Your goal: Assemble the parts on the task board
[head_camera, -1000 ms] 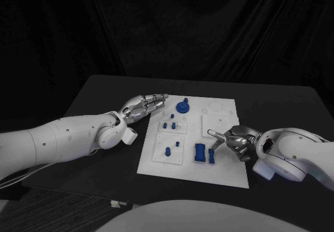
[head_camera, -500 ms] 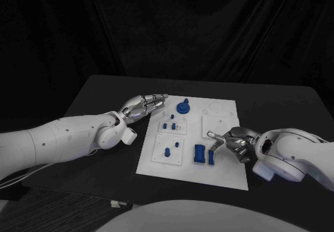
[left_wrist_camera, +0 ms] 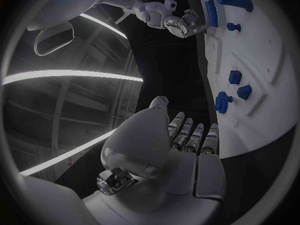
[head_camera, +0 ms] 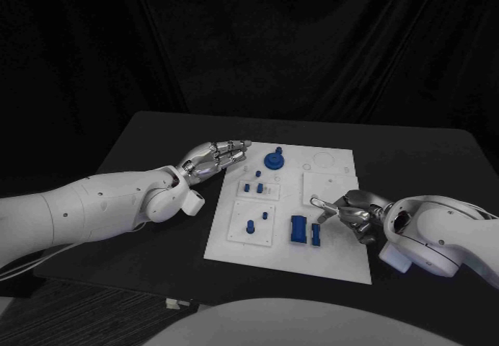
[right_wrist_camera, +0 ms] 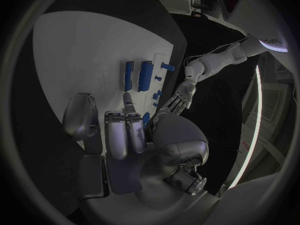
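Note:
The white task board (head_camera: 338, 249) lies in the middle of the black table. Blue parts stand on it: a round knob (head_camera: 275, 158), small pegs (head_camera: 254, 188) and two upright blocks (head_camera: 298, 229). My left hand (head_camera: 216, 155) lies at the board's far left corner, fingers stretched out and together, holding nothing. My right hand (head_camera: 348, 210) hovers over the board's right side, just beyond the blocks. Its fingers are partly curled, one fingertip (head_camera: 324, 210) points at the board, and the thumb (right_wrist_camera: 81, 116) stands apart with nothing in it. The left wrist view shows the left hand (left_wrist_camera: 181, 150) beside the board (left_wrist_camera: 262, 60).
The black table (head_camera: 156, 144) extends past the board on all sides, with dark curtains behind. Bare white recessed plates (head_camera: 327, 184) take up the board's far right part. The board's near strip is bare white.
My right hand is still in about the same place over the board, its pointing fingertip no closer to the blue blocks. The left hand and the parts have not moved.

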